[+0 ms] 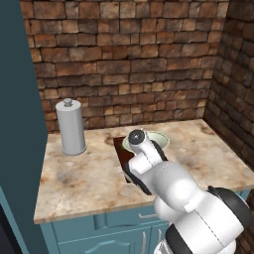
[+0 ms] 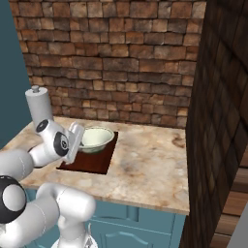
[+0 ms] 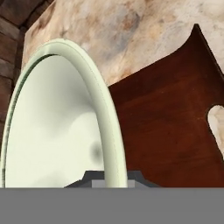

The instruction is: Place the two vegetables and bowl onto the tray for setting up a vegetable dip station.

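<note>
The bowl [image 2: 97,138] sits on the tray's [image 2: 94,162] far end, mid-counter [image 2: 150,164]. The canister [image 2: 39,107] stands on the counter towards its back left corner, apart from the tray.

Marble counter [image 1: 84,178] bears tray [image 2: 92,162] and canister [image 1: 71,127].

No readable text, labels, brands, numbers or signs in any view. Surfaces are all plain: brick wall [image 1: 129,64], marble counter [image 1: 89,178], grey canister [image 1: 71,128], pale bowl [image 2: 97,138], brown tray [image 3: 175,131], teal cabinet fronts [image 1: 99,230]. Nothing printed on any of them.
</note>
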Robot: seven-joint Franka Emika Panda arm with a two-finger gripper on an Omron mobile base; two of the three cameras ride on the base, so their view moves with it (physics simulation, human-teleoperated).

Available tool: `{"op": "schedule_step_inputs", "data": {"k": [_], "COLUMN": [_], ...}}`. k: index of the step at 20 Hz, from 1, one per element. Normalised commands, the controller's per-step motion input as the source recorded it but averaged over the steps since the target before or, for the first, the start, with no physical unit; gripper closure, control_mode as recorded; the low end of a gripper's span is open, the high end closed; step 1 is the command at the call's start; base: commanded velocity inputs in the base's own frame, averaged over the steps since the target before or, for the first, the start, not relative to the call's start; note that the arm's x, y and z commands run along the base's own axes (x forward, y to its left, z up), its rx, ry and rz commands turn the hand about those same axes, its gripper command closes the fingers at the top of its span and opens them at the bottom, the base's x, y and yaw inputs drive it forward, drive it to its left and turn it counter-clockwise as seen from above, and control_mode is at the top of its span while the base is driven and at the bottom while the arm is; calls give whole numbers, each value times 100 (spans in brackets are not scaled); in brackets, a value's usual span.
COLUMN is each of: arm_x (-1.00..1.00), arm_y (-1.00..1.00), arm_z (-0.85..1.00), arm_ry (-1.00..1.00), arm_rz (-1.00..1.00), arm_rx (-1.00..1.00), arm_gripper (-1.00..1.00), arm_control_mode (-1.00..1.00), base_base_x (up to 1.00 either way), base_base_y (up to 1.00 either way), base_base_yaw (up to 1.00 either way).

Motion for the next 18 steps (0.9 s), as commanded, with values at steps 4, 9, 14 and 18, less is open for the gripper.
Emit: {"op": "schedule_step_inputs", "data": {"k": [4, 9, 14, 18], "arm_x": [-23, -6, 0, -3], "arm_y": [14, 8, 3, 3], "arm_z": [-6, -9, -7, -9], "arm_ry": [11, 5, 3, 5], "arm_rz": [2, 1, 0, 0], "arm_rx": [0, 0, 0, 0], "arm_gripper": [100, 100, 100, 100], "arm_control_mode": [-100, -100, -100, -100], "base_base_x": [0, 0, 0, 0], "base_base_y": [0, 0, 0, 0], "base_base_yaw": [0, 0, 0, 0]}}
